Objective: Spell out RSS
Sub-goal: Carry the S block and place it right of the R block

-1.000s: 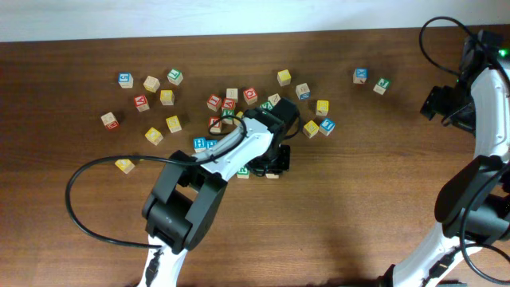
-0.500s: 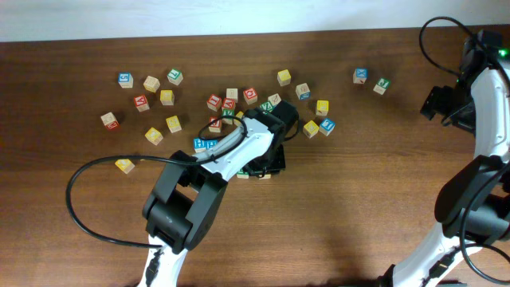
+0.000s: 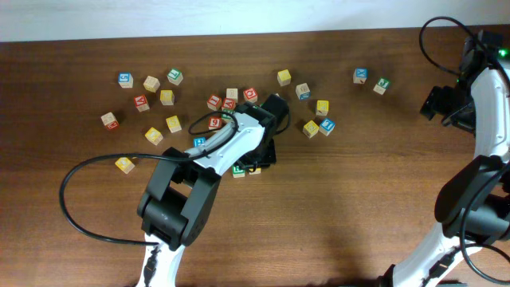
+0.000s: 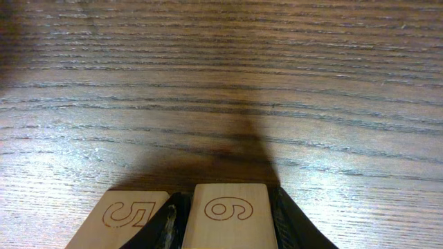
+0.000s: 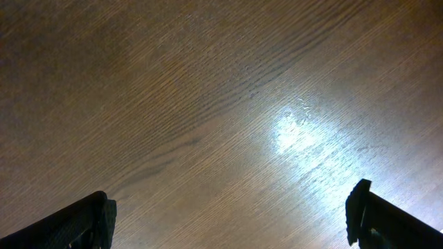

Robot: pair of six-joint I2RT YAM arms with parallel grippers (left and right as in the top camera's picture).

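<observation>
RSS cubes (image 3: 238, 171) are not yet in a row: two wooden blocks, one pale-faced with a green letter and a yellowish cube (image 3: 255, 169) just beside it, lie near the middle of the bench (image 3: 358, 215). Both are half hidden under the left end effector (image 3: 260, 156), and their letters are too small to read from overhead. The left arm rises from the near left part of the bench, stretches toward the far edge and bends at the wrist. Its end effector points down at the blocks, facing the near edge. A black cable (image 3: 76, 199) loops beside it toward the left edge.

From the left wrist, the dark fingers (image 4: 169, 225) are clamped on either side of a cube marked 6 (image 4: 228, 211), whose pale wooden side face bears the numeral in thin outline. A cube marked 5 (image 4: 128, 218) rests against the outside of one finger. Which of these matches which block overhead cannot be told.

The right arm arches along the right edge toward the far right corner, its end effector (image 5: 228, 207) released, fingertips spread wide above bare wood. Loose cubes (image 3: 173, 123) lie scattered across the far half of the bench.
</observation>
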